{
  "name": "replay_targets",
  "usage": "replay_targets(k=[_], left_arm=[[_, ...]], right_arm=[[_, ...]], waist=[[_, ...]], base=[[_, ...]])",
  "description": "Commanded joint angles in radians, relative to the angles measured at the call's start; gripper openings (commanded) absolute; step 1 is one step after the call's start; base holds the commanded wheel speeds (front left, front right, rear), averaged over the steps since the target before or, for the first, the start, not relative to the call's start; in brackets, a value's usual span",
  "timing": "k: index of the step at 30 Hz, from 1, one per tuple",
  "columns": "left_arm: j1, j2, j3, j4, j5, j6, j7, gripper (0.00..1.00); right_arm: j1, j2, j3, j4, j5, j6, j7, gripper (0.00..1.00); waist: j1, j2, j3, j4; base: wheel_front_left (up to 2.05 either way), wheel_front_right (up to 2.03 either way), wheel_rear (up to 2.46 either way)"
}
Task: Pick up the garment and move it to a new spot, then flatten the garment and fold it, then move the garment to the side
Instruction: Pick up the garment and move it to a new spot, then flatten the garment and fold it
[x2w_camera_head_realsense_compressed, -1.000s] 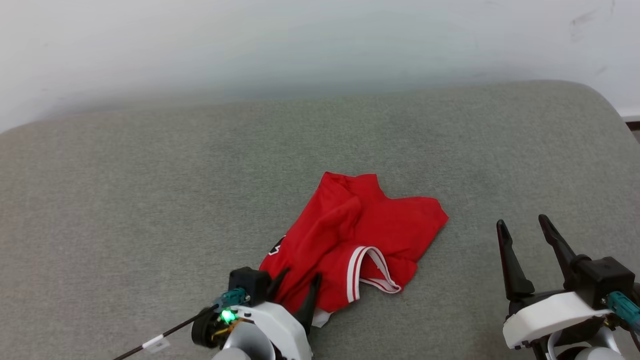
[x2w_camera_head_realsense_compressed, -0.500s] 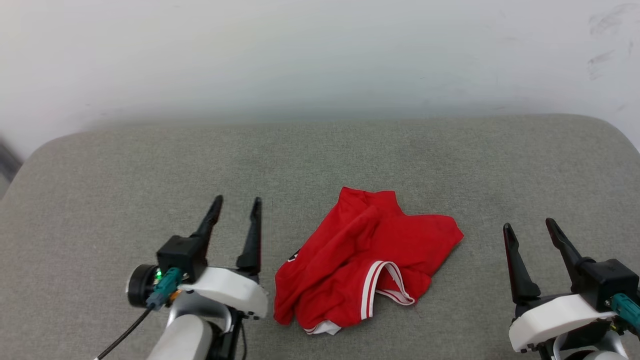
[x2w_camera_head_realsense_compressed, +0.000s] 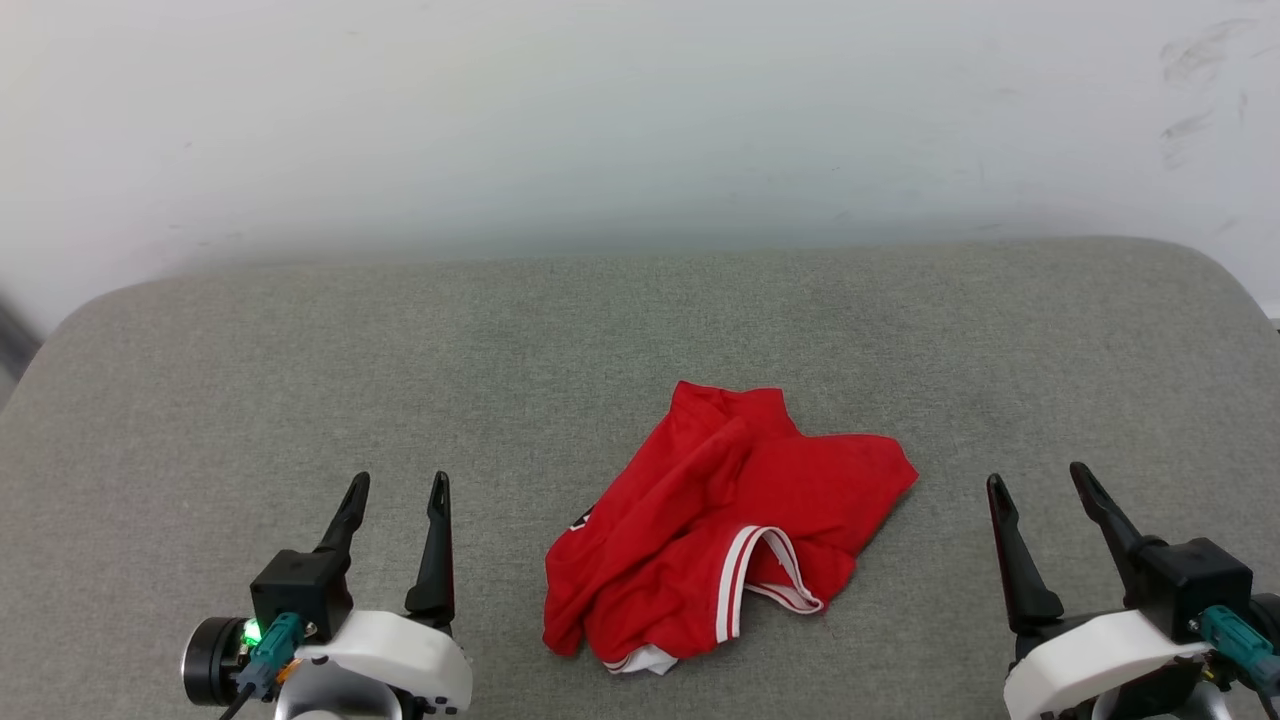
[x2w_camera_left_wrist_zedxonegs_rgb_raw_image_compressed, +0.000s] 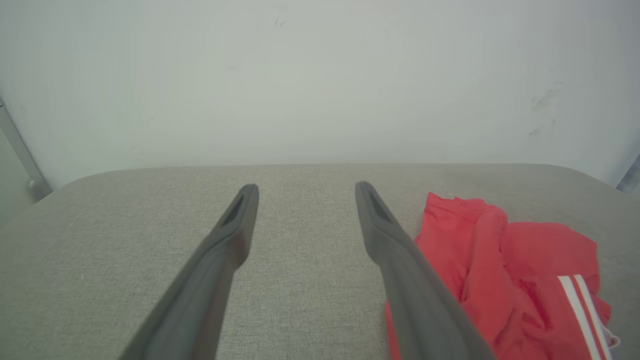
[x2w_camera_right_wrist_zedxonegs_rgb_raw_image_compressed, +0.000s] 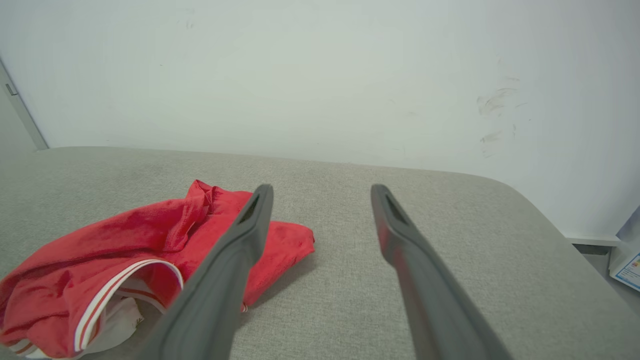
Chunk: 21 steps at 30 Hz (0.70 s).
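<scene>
The garment (x2w_camera_head_realsense_compressed: 730, 520), a red jersey with red-white striped trim and a bit of white showing, lies crumpled on the grey cushioned surface (x2w_camera_head_realsense_compressed: 600, 340) just right of centre. My left gripper (x2w_camera_head_realsense_compressed: 398, 482) stands open at the lower left, clear of the cloth by a hand's width, nothing between its fingers. At the lower right my right gripper (x2w_camera_head_realsense_compressed: 1038, 478) is open too, apart from the garment's right edge. In the left wrist view the garment (x2w_camera_left_wrist_zedxonegs_rgb_raw_image_compressed: 510, 270) sits to the right of the open fingers (x2w_camera_left_wrist_zedxonegs_rgb_raw_image_compressed: 235, 235). The right wrist view has the garment (x2w_camera_right_wrist_zedxonegs_rgb_raw_image_compressed: 125, 250) at the lower left.
A white wall (x2w_camera_head_realsense_compressed: 640, 120) rises right behind the grey surface. The surface's rounded corners show at far left and far right. Floor and a paper item (x2w_camera_right_wrist_zedxonegs_rgb_raw_image_compressed: 627, 265) lie past the right edge in the right wrist view.
My left gripper moved away from the garment's near-left edge, still open, and drew back to the left. The garment lies still. The head camera shifted a little; the right gripper held its place.
</scene>
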Motion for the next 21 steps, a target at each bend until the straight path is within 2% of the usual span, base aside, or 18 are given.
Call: replay_targets(k=[1, 11, 13, 16, 21], left_arm=[[0.012, 0.004, 0.002, -0.006, -0.003, 0.003, 0.002, 1.0], [0.003, 0.001, 0.0, -0.027, -0.014, 0.013, 0.014, 1.0], [-0.003, 0.002, -0.007, -0.026, -0.026, 0.002, 0.032, 1.0], [-0.032, 0.005, -0.047, -0.019, -0.044, -0.032, 0.134, 1.0], [-0.068, 0.018, -0.129, -0.012, -0.106, -0.114, 0.379, 1.0]], right_arm=[[0.003, 0.001, 0.001, -0.004, 0.005, -0.001, -0.001, 1.0], [-0.003, 0.001, 0.005, -0.002, 0.009, -0.001, -0.002, 1.0], [-0.004, 0.001, 0.005, -0.002, 0.011, -0.001, 0.0, 1.0], [-0.005, 0.001, 0.002, -0.004, 0.011, -0.001, 0.003, 1.0], [-0.015, 0.001, 0.009, -0.007, 0.007, -0.001, 0.005, 1.0]], waist=[[0.0001, -0.0001, 0.0, 0.0], [0.0001, -0.0001, 0.003, -0.004], [0.0001, -0.0001, 0.006, -0.004], [0.0001, -0.0001, 0.013, 0.0], [0.0001, -0.0001, 0.034, -0.006]], base=[[0.0, 0.0, 0.0], [0.0, 0.0, 0.0], [0.0, 0.0, 0.0], [0.0, 0.0, 0.0], [0.0, 0.0, 0.0]])
